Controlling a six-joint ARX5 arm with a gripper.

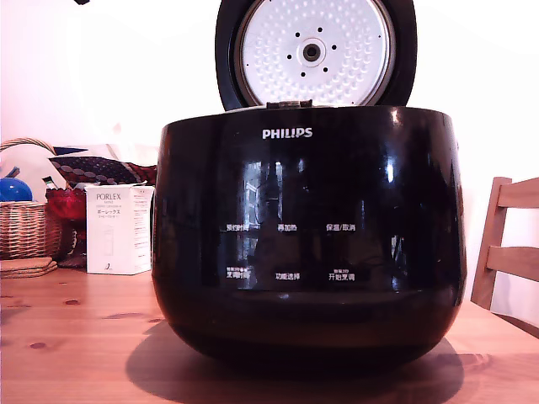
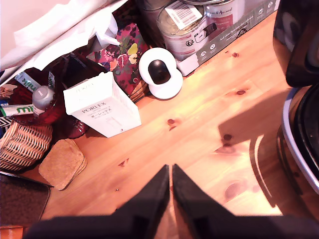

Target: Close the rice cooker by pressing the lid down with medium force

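The rice cooker (image 1: 308, 240) stands on the wooden table (image 1: 67, 337) and fills the middle of the exterior view, its front panel with white logo and button labels facing the camera. The lid (image 1: 315, 52) is raised upright at the back, hinged behind the rim, with its dimpled metal inner face turned forward. The top edge of the lid is cut off by the frame.

In the wrist view the gripper (image 2: 171, 172) hangs above bare table boards, its two dark fingers (image 2: 154, 191) pressed together at the tips and holding nothing. The cooker's rim (image 2: 299, 149) appears only at the edge of that picture, well apart from the fingertips, with an open strip of tabletop between them. Only a small dark tip of the gripper appears in the exterior view, at the top edge toward the left.

Toward the exterior view's left, a white box (image 1: 119, 229) stands upright near the cooker's side without touching it. Beyond the box sit a wicker basket (image 1: 25, 220) and a stack of cork coasters (image 1: 27, 267). The wrist view also shows a small round white camera (image 2: 160, 72) standing just beside a tray of tins (image 2: 209, 22) at the table's far side. A wooden chair back (image 1: 505, 244) rises past the table edge on the exterior view's right. The table surface in front of the cooker is open.
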